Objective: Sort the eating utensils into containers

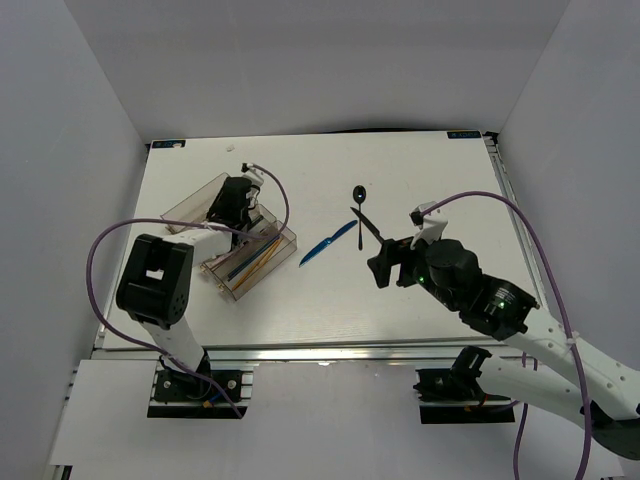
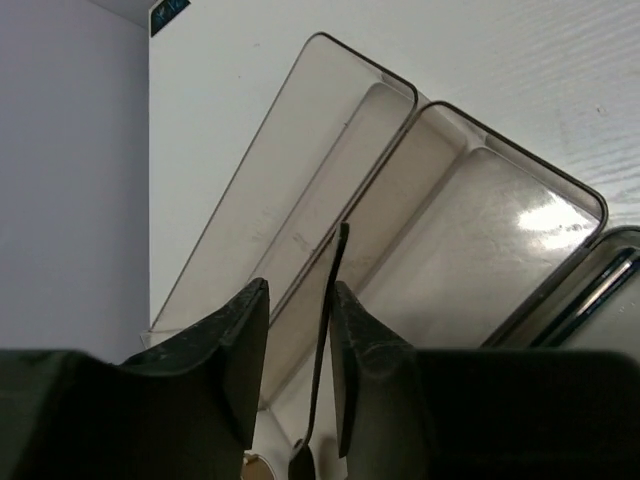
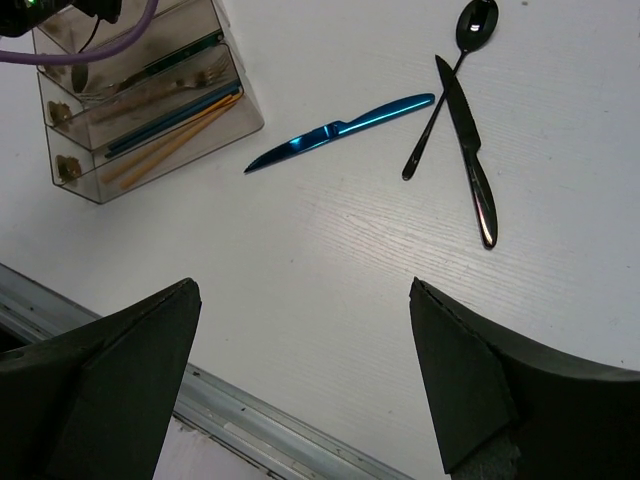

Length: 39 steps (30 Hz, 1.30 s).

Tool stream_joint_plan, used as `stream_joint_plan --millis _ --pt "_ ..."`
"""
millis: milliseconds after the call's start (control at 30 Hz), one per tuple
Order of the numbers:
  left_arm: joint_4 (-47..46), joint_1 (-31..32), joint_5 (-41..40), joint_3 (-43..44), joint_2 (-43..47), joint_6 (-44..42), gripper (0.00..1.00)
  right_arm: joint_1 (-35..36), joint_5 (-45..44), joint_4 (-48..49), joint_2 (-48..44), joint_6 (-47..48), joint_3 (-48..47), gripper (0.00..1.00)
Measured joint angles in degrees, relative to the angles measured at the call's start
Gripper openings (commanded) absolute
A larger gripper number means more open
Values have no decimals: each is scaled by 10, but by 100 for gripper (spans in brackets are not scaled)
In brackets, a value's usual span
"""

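Left gripper point(image 2: 298, 375) has let go of a thin dark utensil point(image 2: 328, 330) at the tray point(image 2: 300, 190); next, move clear. Right gripper point(image 3: 305, 385) wide, empty.

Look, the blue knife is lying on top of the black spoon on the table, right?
Not quite. The blue knife lies alone on the table, touching nothing. It is the black knife that crosses the black spoon. The right wrist view shows this clearly.
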<state>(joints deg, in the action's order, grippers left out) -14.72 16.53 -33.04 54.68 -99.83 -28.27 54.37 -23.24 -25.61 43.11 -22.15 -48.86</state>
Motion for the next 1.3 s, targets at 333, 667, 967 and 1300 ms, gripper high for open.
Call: stream_joint_plan --millis 333,667,967,1300 --pt "41 -1 25 -7 135 80 98 0 0 2 68 -4 -5 89" --pt "145 -2 1 48 236 183 98 -17 15 -1 285 -14 -92 89" --pt "323 -3 11 26 371 385 98 -111 30 -31 514 -33 -253 61" --pt "367 -3 67 -150 576 441 98 -209 41 -81 730 -25 -442 37"
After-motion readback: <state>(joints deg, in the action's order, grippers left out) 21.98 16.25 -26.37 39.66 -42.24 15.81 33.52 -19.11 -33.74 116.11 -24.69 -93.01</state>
